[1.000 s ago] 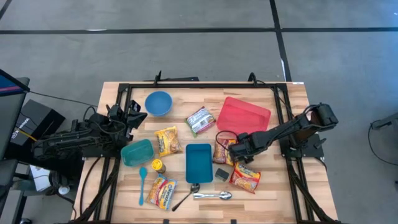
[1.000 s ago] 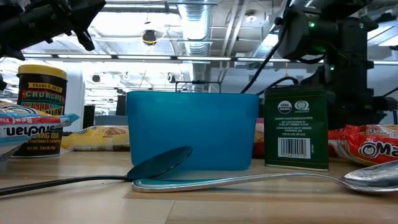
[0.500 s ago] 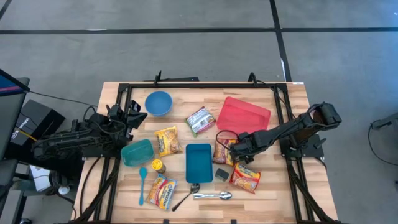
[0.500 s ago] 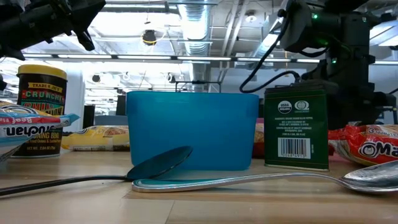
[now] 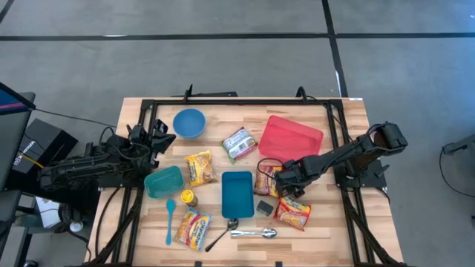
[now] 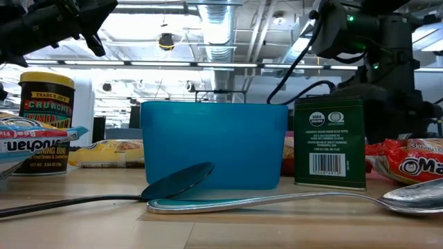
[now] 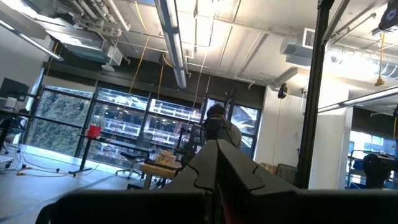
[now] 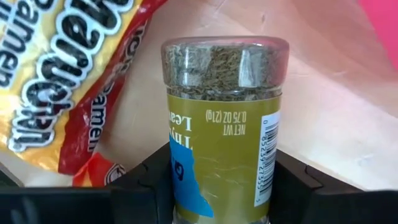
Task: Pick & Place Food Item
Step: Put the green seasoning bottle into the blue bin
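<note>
The left gripper (image 5: 152, 141) waits at the table's left edge, just beside the blue bowl (image 5: 189, 122) and above the teal container (image 5: 163, 181); its fingers are closed. Toward the middle lie a yellow noodle packet (image 5: 199, 167), a small jar (image 5: 189, 198), a blue bin (image 5: 237, 194) and a green tin (image 6: 329, 143), with spoons (image 5: 252, 233) in front. Right of the bin, the right gripper (image 5: 280, 180) clamps a herb spice jar (image 8: 219, 134), lying between its fingers. A ramen packet (image 8: 68, 81) sits just beside the jar, another ramen packet (image 5: 293, 211) lies near, and the red tray (image 5: 291, 138) is behind.
</note>
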You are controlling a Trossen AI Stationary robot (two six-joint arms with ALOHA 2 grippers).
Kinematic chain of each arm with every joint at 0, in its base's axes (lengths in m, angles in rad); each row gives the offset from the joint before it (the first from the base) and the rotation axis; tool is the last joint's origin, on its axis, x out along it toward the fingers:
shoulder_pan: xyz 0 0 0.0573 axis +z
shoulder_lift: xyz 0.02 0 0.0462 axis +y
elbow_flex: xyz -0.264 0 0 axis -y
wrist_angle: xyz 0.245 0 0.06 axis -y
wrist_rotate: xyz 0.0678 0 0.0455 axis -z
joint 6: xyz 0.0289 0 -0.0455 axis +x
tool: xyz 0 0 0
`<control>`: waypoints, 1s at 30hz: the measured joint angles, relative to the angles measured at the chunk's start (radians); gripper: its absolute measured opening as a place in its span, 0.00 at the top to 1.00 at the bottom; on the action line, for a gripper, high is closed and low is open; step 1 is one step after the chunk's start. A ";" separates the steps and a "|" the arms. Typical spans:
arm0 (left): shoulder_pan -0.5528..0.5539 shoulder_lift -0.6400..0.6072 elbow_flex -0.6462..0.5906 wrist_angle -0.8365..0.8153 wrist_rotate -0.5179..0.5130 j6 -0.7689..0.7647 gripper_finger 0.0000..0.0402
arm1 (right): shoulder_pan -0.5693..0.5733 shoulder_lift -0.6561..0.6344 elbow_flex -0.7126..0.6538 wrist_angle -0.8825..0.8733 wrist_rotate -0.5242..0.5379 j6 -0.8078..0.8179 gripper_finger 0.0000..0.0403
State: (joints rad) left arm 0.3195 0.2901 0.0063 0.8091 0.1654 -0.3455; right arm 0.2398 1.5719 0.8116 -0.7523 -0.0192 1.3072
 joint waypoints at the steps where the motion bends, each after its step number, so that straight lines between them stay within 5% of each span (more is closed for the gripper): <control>1: 0.000 0.000 0.000 0.000 0.000 0.000 0.99 | 0.000 -0.001 0.000 -0.001 -0.007 -0.001 0.57; 17: 0.000 0.000 0.000 0.000 0.000 0.000 0.99 | 0.000 -0.202 0.001 -0.005 -0.004 0.001 0.57; 30: 0.000 0.000 0.000 -0.001 0.000 0.022 0.99 | -0.002 -0.378 0.001 0.196 0.144 -0.149 0.57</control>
State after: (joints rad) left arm 0.3194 0.2901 0.0063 0.8085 0.1655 -0.3239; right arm 0.2373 1.1934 0.8124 -0.5568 0.1248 1.1581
